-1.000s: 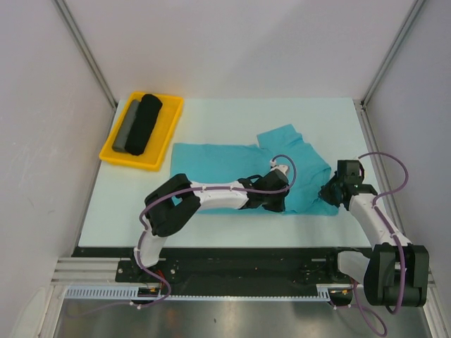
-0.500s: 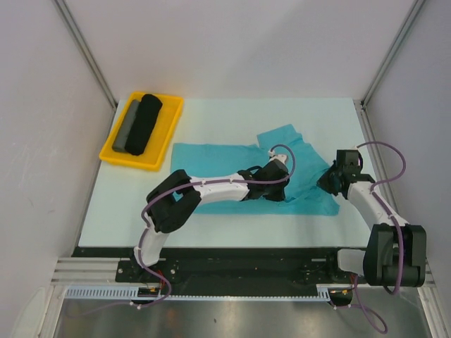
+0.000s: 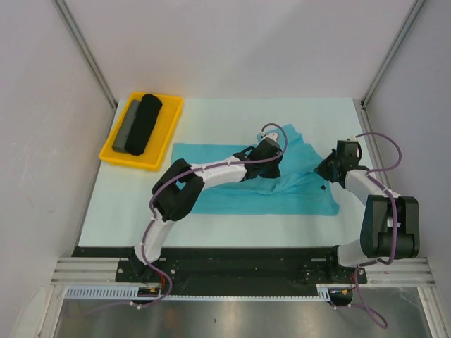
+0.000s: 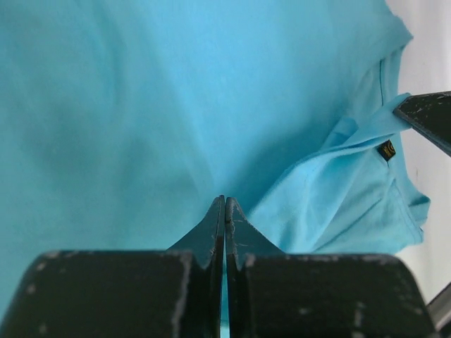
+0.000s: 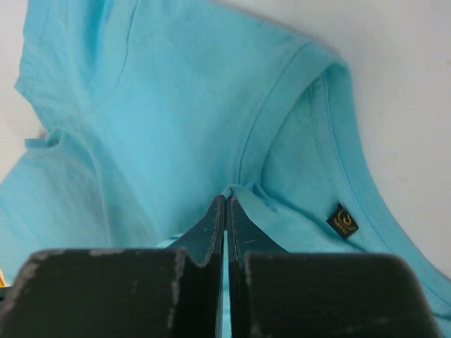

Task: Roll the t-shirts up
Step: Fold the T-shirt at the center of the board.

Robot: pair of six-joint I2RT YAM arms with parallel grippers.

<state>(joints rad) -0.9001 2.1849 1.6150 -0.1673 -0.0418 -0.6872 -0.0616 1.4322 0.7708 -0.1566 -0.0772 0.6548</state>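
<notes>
Pinching the soft, light turquoise shirt [image 3: 232, 201], spread from the desk's [image 3: 127, 204] middle toward its right edge, left fingers [image 4: 215, 222] and right fingers [image 5: 215, 218] are each clenched on cloth; hem and collar folds likely hold best.

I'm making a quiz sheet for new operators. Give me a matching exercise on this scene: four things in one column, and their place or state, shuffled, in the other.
1. turquoise t-shirt
2. black roll
3. yellow tray
4. left gripper

A. at the table's far left corner
B. shut on the turquoise cloth
C. inside the tray, beside the grey roll
D. spread across the table

Pairs: 1-D, 2-C, 3-A, 4-B
</notes>
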